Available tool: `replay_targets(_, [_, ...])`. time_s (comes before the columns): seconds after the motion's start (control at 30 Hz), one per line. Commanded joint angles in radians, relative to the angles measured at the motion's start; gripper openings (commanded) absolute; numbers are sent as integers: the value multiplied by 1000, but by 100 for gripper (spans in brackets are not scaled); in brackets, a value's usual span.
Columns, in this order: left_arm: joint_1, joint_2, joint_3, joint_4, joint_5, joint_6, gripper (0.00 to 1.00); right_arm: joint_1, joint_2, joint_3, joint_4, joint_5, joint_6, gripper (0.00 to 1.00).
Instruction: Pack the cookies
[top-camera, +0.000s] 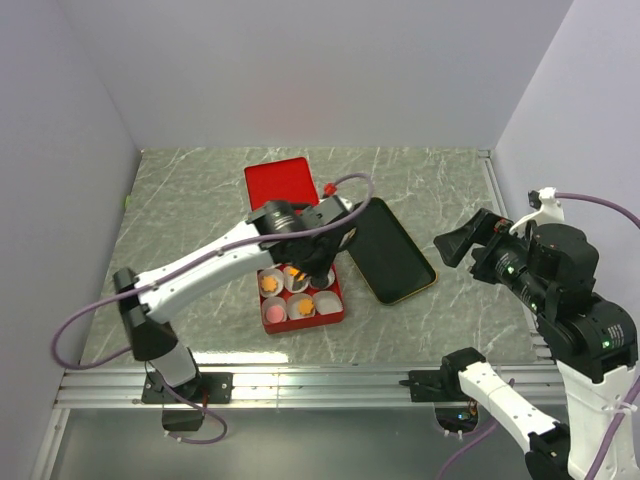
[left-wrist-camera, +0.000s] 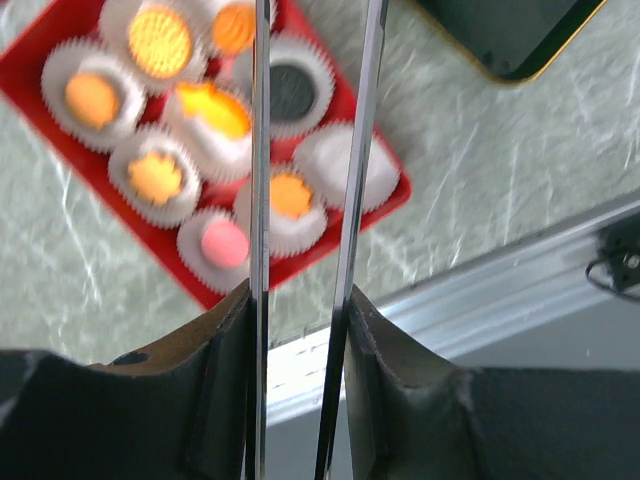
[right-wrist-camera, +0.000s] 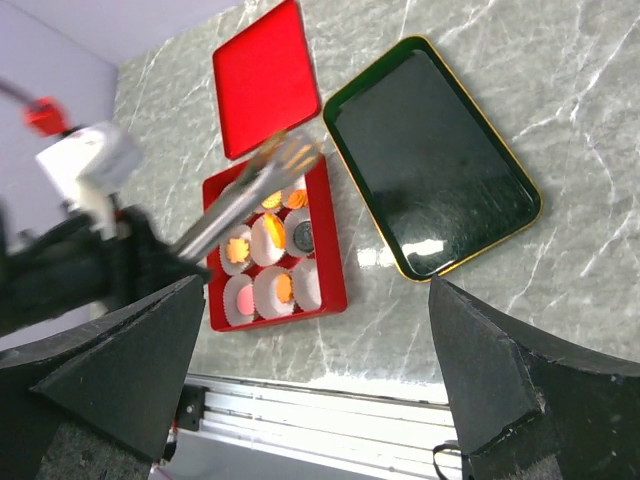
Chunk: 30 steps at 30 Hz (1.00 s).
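A red box (top-camera: 337, 300) holds white paper cups with cookies: several orange ones (left-wrist-camera: 160, 42), one irregular orange (left-wrist-camera: 212, 108), one pink (left-wrist-camera: 224, 242) and one dark (left-wrist-camera: 292, 92). One cup (left-wrist-camera: 340, 165) at the box's near right corner looks empty. The box also shows in the right wrist view (right-wrist-camera: 333, 250). My left gripper (top-camera: 308, 262) hovers over the box, shut on metal tongs (left-wrist-camera: 260, 150). The blades stand apart with a cookie between their tips, which are cut off in the left wrist view. My right gripper (top-camera: 450, 247) is open and empty, raised at the right.
The red lid (top-camera: 282, 183) lies flat behind the box. A black tray with a gold rim (top-camera: 392, 255) lies right of the box, partly under the left arm. A metal rail (top-camera: 330, 385) runs along the near table edge.
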<state>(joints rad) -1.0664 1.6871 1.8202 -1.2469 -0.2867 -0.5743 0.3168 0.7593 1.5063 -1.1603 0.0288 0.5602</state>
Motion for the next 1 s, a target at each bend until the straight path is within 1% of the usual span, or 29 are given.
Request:
replay_targets(0.0, [0, -125, -67, -54, -14, -65, 30, 7, -3, -11, 36, 6, 4, 100])
replay_targets(0.13, [-3, -248, -217, -69, 29, -102, 31, 5, -5, -31, 39, 8, 0, 100])
replay_targets(0.27, [-21, -374, -324, -71, 90, -148, 29, 5, -14, -66, 50, 3, 3, 100])
replay_targets(0.43, [-56, -457, -439, -23, 187, -170, 29, 5, -23, -103, 71, -10, 17, 100])
replay_targets(0.57, [-99, -466, -481, 3, 208, -194, 29, 5, -32, -129, 77, -18, 24, 100])
replay_targets(0.8, [-109, -440, -519, 82, 227, -202, 30, 7, -44, -135, 62, -6, 14, 100])
replay_targets(0.97, [-109, -383, -530, 109, 225, -188, 31, 4, -49, -135, 50, 6, 3, 100])
